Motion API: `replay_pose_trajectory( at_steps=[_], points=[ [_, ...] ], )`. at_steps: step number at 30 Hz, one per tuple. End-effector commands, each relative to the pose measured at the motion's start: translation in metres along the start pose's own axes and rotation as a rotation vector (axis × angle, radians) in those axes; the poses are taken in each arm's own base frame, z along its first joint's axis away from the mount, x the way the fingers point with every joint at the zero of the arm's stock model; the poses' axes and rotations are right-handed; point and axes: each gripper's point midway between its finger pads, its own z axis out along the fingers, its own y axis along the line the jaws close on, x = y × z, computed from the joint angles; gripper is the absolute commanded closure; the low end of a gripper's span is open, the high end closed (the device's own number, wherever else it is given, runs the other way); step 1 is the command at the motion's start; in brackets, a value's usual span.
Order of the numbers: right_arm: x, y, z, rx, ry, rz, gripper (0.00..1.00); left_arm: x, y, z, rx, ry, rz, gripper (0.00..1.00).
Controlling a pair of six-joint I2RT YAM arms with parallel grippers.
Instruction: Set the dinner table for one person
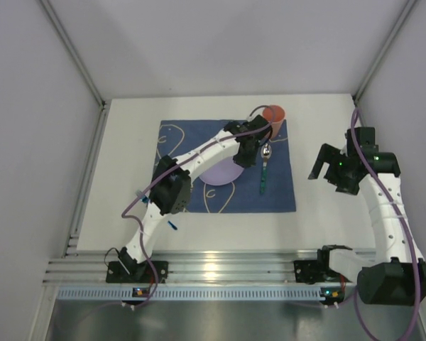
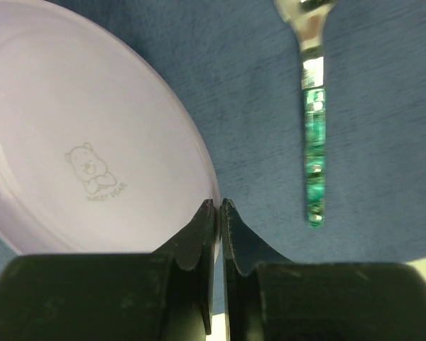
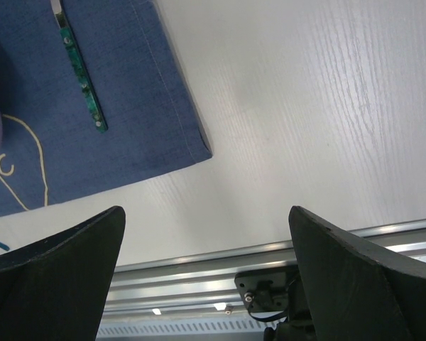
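A lilac plate [image 1: 222,175] is held above the dark blue cloth [image 1: 277,199] in the middle of the white dinner table [image 1: 319,128]. In the left wrist view the plate [image 2: 85,135] shows a faint bear print. My left gripper [image 2: 219,206] is shut, pinching the plate's right rim; it also shows in the top view [image 1: 244,156]. A spoon with a green handle [image 1: 265,170] lies on the cloth right of the plate, seen in both wrist views [image 2: 314,142] [image 3: 82,71]. An orange cup [image 1: 273,114] stands at the cloth's far right corner. My right gripper [image 3: 206,234] is open and empty above bare table, right of the cloth [image 1: 339,172].
A small blue object [image 1: 172,225] lies on the table near the cloth's front left corner. A metal rail [image 1: 220,270] runs along the near edge. Grey walls close in the table at the left, back and right.
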Motion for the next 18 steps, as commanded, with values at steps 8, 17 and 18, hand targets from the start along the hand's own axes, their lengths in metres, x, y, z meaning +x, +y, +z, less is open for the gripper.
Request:
replay_pose_trajectory(
  at_steps=[8, 17, 18],
  points=[
    [-0.009, -0.004, 0.001, 0.013, -0.031, 0.003, 0.00, 0.014, 0.018, 0.006, -0.052, 0.049, -0.005, 0.26],
    [-0.007, -0.003, 0.009, 0.011, -0.017, 0.009, 0.00, 0.037, 0.121, -0.050, -0.175, 0.061, -0.379, 0.20],
    [-0.005, -0.004, 0.012, 0.012, -0.010, 0.009, 0.00, 0.047, 0.135, -0.053, -0.191, 0.061, -0.426, 0.21]
  ],
)
